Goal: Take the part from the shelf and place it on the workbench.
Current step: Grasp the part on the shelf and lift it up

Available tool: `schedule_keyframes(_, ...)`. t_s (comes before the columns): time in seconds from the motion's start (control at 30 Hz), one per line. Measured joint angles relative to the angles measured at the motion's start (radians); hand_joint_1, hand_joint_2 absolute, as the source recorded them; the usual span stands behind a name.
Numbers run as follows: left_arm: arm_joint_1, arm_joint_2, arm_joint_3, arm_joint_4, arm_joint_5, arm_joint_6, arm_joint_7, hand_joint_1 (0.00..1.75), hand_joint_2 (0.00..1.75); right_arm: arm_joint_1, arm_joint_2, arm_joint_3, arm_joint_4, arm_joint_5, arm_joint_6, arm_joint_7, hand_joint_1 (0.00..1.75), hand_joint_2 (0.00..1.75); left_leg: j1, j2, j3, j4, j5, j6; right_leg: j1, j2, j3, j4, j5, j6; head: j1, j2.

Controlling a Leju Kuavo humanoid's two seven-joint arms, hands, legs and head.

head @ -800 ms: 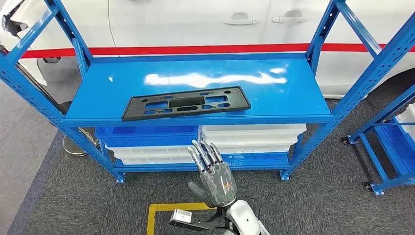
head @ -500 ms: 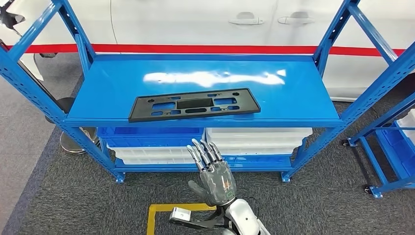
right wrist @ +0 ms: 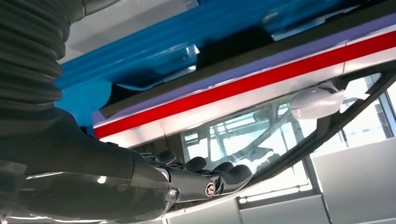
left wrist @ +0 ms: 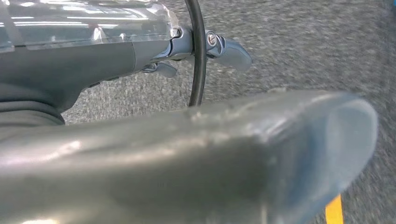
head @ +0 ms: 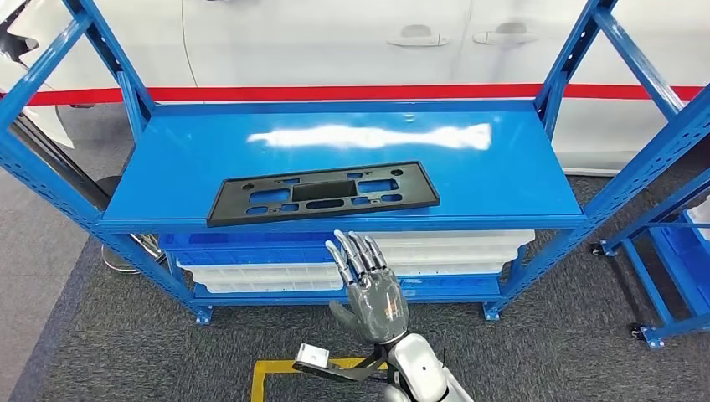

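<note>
1. We see the part (head: 322,193), a flat black plate with cut-outs, lying on the top deck of the shelf (head: 502,180), near the front edge and left of the deck's middle.
2. Nothing touches the part; it lies flat, its long side running roughly along the shelf's front edge, slightly skewed.
3. Our right hand (head: 373,293) is raised in front of the shelf, below the part and a little to its right, well apart from it.
4. The right hand holds nothing: its fingers (head: 352,255) are stretched and slightly spread, pointing up toward the shelf's front edge, with the thumb out to the side.
5. In the right wrist view the same hand (right wrist: 205,179) shows its dark fingers extended with nothing between them.
6. Our left hand (left wrist: 196,158) hangs over the grey carpet (left wrist: 303,46); the thumb fills the near view and two fingertips show beyond it, so we cannot tell how far the fingers are curled.
7. Under the top deck, blue and white bins (head: 435,251) sit on the lower level.
8. Behind the shelf stands a white car (head: 335,42) with a red stripe along its side.
9. A yellow line (head: 272,368) marks the carpet just beside our right arm.
</note>
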Motion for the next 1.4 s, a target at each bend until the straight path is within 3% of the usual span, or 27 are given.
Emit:
schedule_keyframes(0.03, -0.001, 0.0, 0.0, 0.0, -0.002, 0.0, 0.001, 0.0, 0.0, -0.005, 0.0, -0.001, 0.002, 0.001, 0.0, 0.001, 0.0, 1.75, 0.0, 0.0, -0.017, 0.04, -0.02, -0.004, -0.004, -0.001, 0.01, -0.007, -0.002, -0.004, 0.0, 0.0)
schedule_keyframes(0.1, 0.0, 0.002, 0.0, 0.0, -0.003, 0.0, 0.001, 0.0, 0.0, -0.012, 0.0, -0.001, 0.009, 0.003, 0.0, 0.004, 0.0, 1.75, 0.002, 0.001, -0.087, 0.166, -0.067, -0.011, -0.004, -0.003, 0.024, -0.009, -0.011, -0.01, 0.0, 0.0)
schedule_keyframes(0.13, 0.001, 0.003, 0.0, 0.0, -0.004, 0.0, 0.001, 0.0, 0.0, -0.014, 0.0, -0.002, 0.014, 0.005, 0.0, 0.005, 0.0, 1.75, 0.002, 0.001, -0.124, 0.223, -0.079, -0.014, -0.004, -0.002, 0.03, -0.009, -0.017, -0.011, 0.0, 0.0)
schedule_keyframes(0.17, 0.002, 0.004, -0.001, 0.0, -0.005, -0.001, 0.001, 0.0, 0.0, -0.014, 0.0, -0.002, 0.02, 0.007, 0.0, 0.007, 0.0, 1.75, 0.003, 0.001, -0.149, 0.25, -0.072, -0.016, -0.004, -0.002, 0.037, -0.009, -0.023, -0.01, 0.0, 0.0)
schedule_keyframes(0.2, 0.002, 0.004, -0.001, 0.0, -0.006, -0.001, 0.001, 0.0, 0.0, -0.015, 0.0, -0.002, 0.025, 0.009, 0.0, 0.008, 0.0, 1.75, 0.003, 0.001, -0.156, 0.239, -0.044, -0.015, -0.004, -0.001, 0.046, -0.008, -0.03, -0.01, 0.0, 0.0)
schedule_keyframes(0.23, 0.003, 0.004, -0.001, 0.0, -0.006, -0.001, 0.001, 0.0, 0.0, -0.015, 0.001, -0.001, 0.03, 0.011, 0.0, 0.008, 0.0, 1.75, 0.003, 0.001, -0.144, 0.189, 0.0, -0.014, -0.004, -0.001, 0.057, -0.008, -0.038, -0.008, 0.0, 0.0)
schedule_keyframes(0.3, 0.002, 0.004, -0.002, 0.0, -0.008, -0.001, 0.001, 0.0, 0.0, -0.02, 0.002, -0.001, 0.037, 0.012, 0.0, 0.009, 0.0, 1.75, 0.0, 0.002, -0.098, 0.061, 0.079, -0.006, -0.002, 0.0, 0.074, -0.006, -0.054, -0.002, 0.0, 0.0)
schedule_keyframes(0.33, 0.001, 0.004, -0.002, 0.0, -0.009, -0.001, 0.002, 0.0, 0.0, -0.023, 0.003, -0.001, 0.04, 0.012, 0.0, 0.01, 0.0, 1.75, -0.002, 0.002, -0.082, 0.019, 0.094, 0.0, 0.0, 0.0, 0.077, -0.005, -0.059, 0.003, 0.0, 0.0)
schedule_keyframes(0.4, 0.0, 0.004, -0.002, 0.0, -0.009, -0.001, 0.003, 0.0, 0.0, -0.028, 0.004, 0.0, 0.046, 0.013, 0.0, 0.01, 0.0, 1.75, -0.008, 0.002, -0.073, -0.005, 0.089, 0.011, 0.003, 0.0, 0.076, -0.005, -0.064, 0.012, 0.0, 0.0)
schedule_keyframes(0.5, -0.001, 0.004, -0.002, 0.0, -0.009, -0.001, 0.003, 0.0, 0.0, -0.034, 0.004, 0.0, 0.051, 0.013, 0.0, 0.01, 0.0, 1.75, 0.0, 0.0, -0.063, -0.019, 0.084, 0.029, 0.003, -0.001, 0.069, 0.018, -0.085, 0.027, 0.0, 0.0)
schedule_keyframes(0.53, -0.002, 0.003, -0.002, 0.0, -0.009, -0.001, 0.003, 0.0, 0.0, -0.036, 0.005, 0.0, 0.052, 0.013, 0.0, 0.01, 0.0, 1.75, 0.003, 0.0, -0.057, -0.024, 0.083, 0.034, 0.002, -0.001, 0.049, 0.059, -0.105, 0.032, 0.0, 0.0)
schedule_keyframes(0.6, -0.003, 0.003, -0.003, 0.0, -0.009, -0.001, 0.003, 0.0, 0.0, -0.038, 0.004, 0.0, 0.056, 0.013, 0.0, 0.01, 0.0, 1.75, 0.003, 0.001, -0.048, -0.026, 0.075, 0.042, -0.003, -0.001, -0.027, 0.194, -0.158, 0.038, 0.0, 0.0)
schedule_keyframes(0.63, -0.003, 0.003, -0.003, 0.0, -0.009, -0.001, 0.003, 0.0, 0.0, -0.037, 0.003, 0.0, 0.058, 0.013, 0.0, 0.01, 0.0, 1.75, 0.003, 0.0, -0.044, -0.025, 0.071, 0.044, -0.005, -0.001, -0.068, 0.254, -0.171, 0.04, 0.0, 0.0)
schedule_keyframes(0.67, -0.002, 0.003, -0.003, 0.0, -0.009, -0.001, 0.003, 0.0, 0.0, -0.036, 0.003, 0.0, 0.062, 0.013, 0.0, 0.01, 0.0, 1.75, 0.003, 0.0, -0.038, -0.025, 0.066, 0.044, -0.006, -0.001, -0.095, 0.283, -0.163, 0.041, 0.0, 0.0)
schedule_keyframes(0.7, -0.002, 0.003, -0.003, 0.0, -0.009, -0.001, 0.003, 0.0, 0.0, -0.036, 0.003, 0.0, 0.064, 0.013, 0.0, 0.01, 0.0, 1.75, 0.003, -0.001, -0.03, -0.025, 0.06, 0.042, -0.007, -0.001, -0.102, 0.272, -0.133, 0.041, 0.0, 0.0)
schedule_keyframes(0.77, -0.002, 0.003, -0.003, 0.0, -0.009, -0.001, 0.003, 0.0, 0.0, -0.038, 0.003, 0.0, 0.068, 0.013, 0.0, 0.01, 0.0, 1.75, 0.003, -0.003, -0.01, -0.026, 0.045, 0.038, -0.007, -0.001, -0.066, 0.152, -0.037, 0.034, 0.0, 0.0)
schedule_keyframes(0.83, -0.003, 0.002, -0.003, 0.0, -0.01, -0.002, 0.003, 0.0, 0.0, -0.041, 0.003, 0.002, 0.071, 0.014, 0.01, 0.01, 0.0, 1.75, 0.0, -0.004, 0.003, -0.025, 0.032, 0.028, -0.002, -0.001, -0.021, 0.043, 0.011, 0.023, 0.0, 0.0)
schedule_keyframes(0.9, -0.004, 0.0, -0.004, 0.001, -0.015, -0.003, 0.004, 0.0, 0.0, -0.05, 0.007, 0.009, 0.092, 0.02, 0.02, 0.015, 0.0, 1.75, 0.0, -0.003, 0.008, -0.028, 0.026, 0.016, 0.004, 0.0, -0.007, 0.014, 0.003, 0.015, 0.0, 0.0)
schedule_keyframes(1.0, -0.01, -0.004, -0.008, 0.001, -0.022, -0.002, 0.005, 0.0, 0.0, -0.067, 0.03, 0.025, 0.151, 0.029, 0.013, 0.029, 0.0, 1.75, 0.001, 0.001, 0.007, -0.014, 0.01, 0.0, -0.004, 0.002, 0.009, -0.007, 0.0, 0.002, 0.0, 0.0)
schedule_keyframes(1.03, -0.011, -0.006, -0.01, 0.001, -0.023, -0.001, 0.005, 0.0, 0.0, -0.073, 0.039, 0.03, 0.167, 0.03, 0.011, 0.031, 0.0, 1.75, 0.002, 0.001, -0.01, 0.024, -0.008, -0.005, -0.007, 0.001, 0.017, -0.013, -0.001, -0.003, 0.0, 0.0)
schedule_keyframes(1.1, -0.01, -0.009, -0.01, 0.001, -0.023, -0.001, 0.005, 0.0, 0.0, -0.082, 0.053, 0.038, 0.198, 0.031, 0.009, 0.032, 0.0, 1.75, 0.004, 0.001, -0.079, 0.15, -0.054, -0.013, -0.006, -0.002, 0.029, -0.016, -0.009, -0.01, 0.0, 0.0)
schedule_keyframes(1.13, -0.008, -0.009, -0.01, 0.001, -0.023, -0.001, 0.005, 0.0, 0.0, -0.084, 0.057, 0.04, 0.214, 0.031, 0.009, 0.033, 0.0, 1.75, 0.005, 0.001, -0.118, 0.209, -0.067, -0.017, -0.006, -0.002, 0.033, -0.016, -0.013, -0.012, 0.0, 0.0)
schedule_keyframes(1.17, -0.005, -0.009, -0.011, 0.001, -0.023, -0.001, 0.005, 0.0, 0.0, -0.085, 0.059, 0.042, 0.228, 0.03, 0.009, 0.033, 0.0, 1.75, 0.006, 0.001, -0.144, 0.239, -0.062, -0.02, -0.006, -0.002, 0.038, -0.015, -0.018, -0.012, 0.0, 0.0)
schedule_keyframes(1.2, -0.003, -0.01, -0.011, 0.001, -0.023, -0.002, 0.004, 0.0, 0.0, -0.087, 0.062, 0.044, 0.24, 0.03, 0.009, 0.033, 0.0, 1.75, 0.007, 0.001, -0.151, 0.23, -0.037, -0.022, -0.006, -0.001, 0.045, -0.014, -0.024, -0.011, 0.0, 0.0)
schedule_keyframes(1.3, -0.003, -0.011, -0.011, 0.001, -0.024, -0.002, 0.004, 0.0, 0.0, -0.102, 0.075, 0.051, 0.27, 0.028, 0.01, 0.033, 0.0, 1.75, 0.007, 0.003, -0.097, 0.06, 0.08, -0.019, -0.005, 0.001, 0.064, -0.006, -0.045, -0.001, 0.0, 0.0)
schedule_keyframes(1.33, -0.004, -0.011, -0.012, 0.001, -0.025, -0.002, 0.004, 0.0, 0.0, -0.109, 0.079, 0.054, 0.278, 0.027, 0.011, 0.034, 0.0, 1.75, 0.005, 0.003, -0.08, 0.018, 0.093, -0.013, -0.003, 0.001, 0.066, -0.003, -0.051, 0.004, 0.0, 0.0)
schedule_keyframes(1.4, -0.006, -0.013, -0.013, 0.001, -0.026, -0.003, 0.003, 0.0, 0.0, -0.121, 0.085, 0.058, 0.295, 0.025, 0.011, 0.035, 0.0, 1.75, 0.001, 0.001, -0.068, -0.007, 0.086, 0.0, 0.001, 0.001, 0.065, -0.001, -0.057, 0.015, 0.0, 0.0)
